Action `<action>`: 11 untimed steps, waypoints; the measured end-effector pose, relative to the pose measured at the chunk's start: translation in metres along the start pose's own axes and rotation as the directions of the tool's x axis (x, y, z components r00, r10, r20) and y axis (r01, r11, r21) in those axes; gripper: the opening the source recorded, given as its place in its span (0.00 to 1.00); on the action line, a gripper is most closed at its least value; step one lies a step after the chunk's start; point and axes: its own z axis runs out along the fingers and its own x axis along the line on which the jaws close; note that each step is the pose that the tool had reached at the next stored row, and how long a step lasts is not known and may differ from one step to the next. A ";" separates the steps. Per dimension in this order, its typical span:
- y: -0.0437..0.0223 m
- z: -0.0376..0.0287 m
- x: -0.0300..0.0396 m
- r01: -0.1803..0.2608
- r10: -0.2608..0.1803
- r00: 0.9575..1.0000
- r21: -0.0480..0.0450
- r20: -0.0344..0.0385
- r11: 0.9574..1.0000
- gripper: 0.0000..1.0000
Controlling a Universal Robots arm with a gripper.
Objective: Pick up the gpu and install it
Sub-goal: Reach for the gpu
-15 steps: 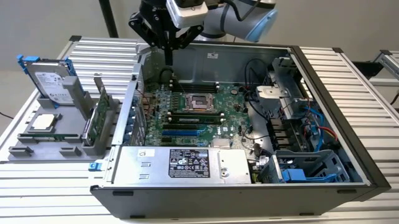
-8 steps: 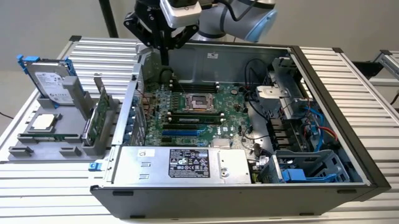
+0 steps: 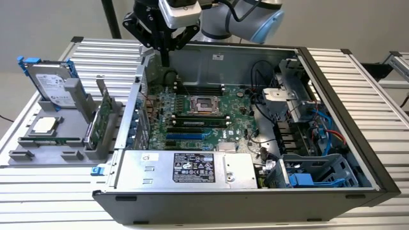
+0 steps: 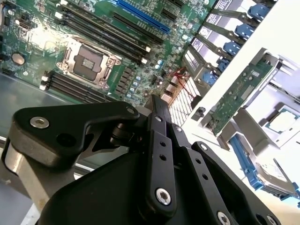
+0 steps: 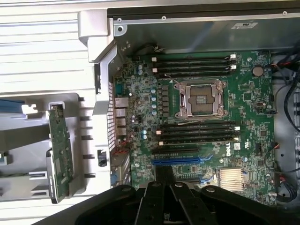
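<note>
Worktop (image 3: 357, 86): slatted metal, carrying an open computer case (image 3: 255, 201) and, at the exterior view's left, a grey holder (image 3: 70, 155) close to the case side.

Case interior: green motherboard (image 3: 240, 120) lies flat on the case floor. The CPU socket (image 3: 206, 103) is near its middle, with dark memory slots on two sides of it. A blue slot (image 5: 180, 162) runs parallel to the dark slots. A silver power supply (image 3: 185, 168) sits along the near wall.

End effector (image 3: 166, 62): hangs from the arm over the far part of the case, near the wall on the exterior view's left. It is above the motherboard and touches nothing. In both wrist views its black fingers (image 4: 157, 112) lie pressed together. They form one narrow bar with no gap and nothing between them. In the first wrist view the tip (image 5: 164, 172) sits just over the blue slot's end.

gpu (image 3: 105, 117): not yet picked up. It stands on edge in a slot of the grey holder, outside the case and just beside its side wall, well apart from the end effector. It shows as a thin green card in the first wrist view (image 5: 60, 150) and in the second wrist view (image 4: 239, 93).

Other parts on the holder: a hard drive (image 3: 50, 84) with a blue frame stands tilted at the far end. A square processor chip (image 3: 43, 125) lies flat in a recess. A narrow green stick (image 3: 48, 141) lies along the near edge.
</note>
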 end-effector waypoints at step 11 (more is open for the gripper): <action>-0.0008 -0.0002 0.0109 0.000 0.000 1.000 0.000 0.000 1.000 0.00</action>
